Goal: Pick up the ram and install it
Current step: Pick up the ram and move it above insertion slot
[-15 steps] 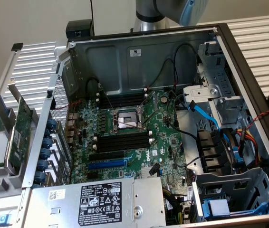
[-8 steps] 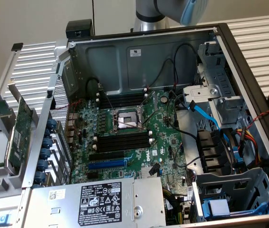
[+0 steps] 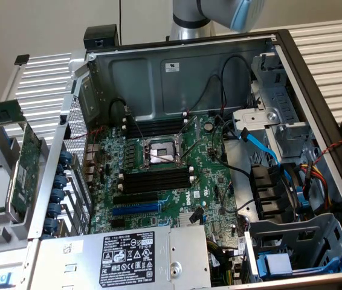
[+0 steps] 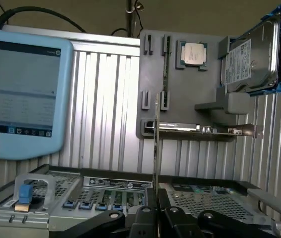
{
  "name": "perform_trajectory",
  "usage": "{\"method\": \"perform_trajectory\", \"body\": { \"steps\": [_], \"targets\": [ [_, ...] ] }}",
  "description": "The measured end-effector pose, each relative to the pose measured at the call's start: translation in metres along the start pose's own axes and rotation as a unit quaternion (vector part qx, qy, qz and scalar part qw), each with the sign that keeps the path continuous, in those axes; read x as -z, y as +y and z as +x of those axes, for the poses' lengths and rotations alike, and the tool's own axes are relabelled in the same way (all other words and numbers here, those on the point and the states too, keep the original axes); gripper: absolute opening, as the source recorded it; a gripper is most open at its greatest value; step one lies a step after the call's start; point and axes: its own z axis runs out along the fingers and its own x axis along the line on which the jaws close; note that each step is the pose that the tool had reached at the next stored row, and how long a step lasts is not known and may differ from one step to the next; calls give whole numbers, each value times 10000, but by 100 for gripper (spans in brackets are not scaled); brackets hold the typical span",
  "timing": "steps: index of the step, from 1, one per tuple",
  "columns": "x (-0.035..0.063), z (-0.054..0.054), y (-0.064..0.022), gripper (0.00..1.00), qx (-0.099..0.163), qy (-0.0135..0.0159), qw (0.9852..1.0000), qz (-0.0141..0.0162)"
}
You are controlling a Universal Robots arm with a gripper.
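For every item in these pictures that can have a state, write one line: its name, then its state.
gripper: jaws shut on the ram
ram: held upright, seen edge-on
computer case: open, side panel off
memory slots: empty
hard drive: standing upright on the grey holder
teach pendant: screen lit

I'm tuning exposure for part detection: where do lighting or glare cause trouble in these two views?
Exterior view: the ribbed tabletop glares bright while the motherboard sits shaded inside the computer case. Wrist view: the pendant screen looks washed out, and the claw is a dark silhouette gripping the ram.
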Motion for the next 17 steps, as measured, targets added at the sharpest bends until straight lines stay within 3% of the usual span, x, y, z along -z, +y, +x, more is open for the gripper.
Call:
{"method": "perform_trajectory", "body": {
  "steps": [7, 17],
  "targets": [
    [46, 15, -289, 13, 0, -1, 10000, -23],
    [50, 38, -668, 13, -4, 1, 9999, -104]
  ]
}}
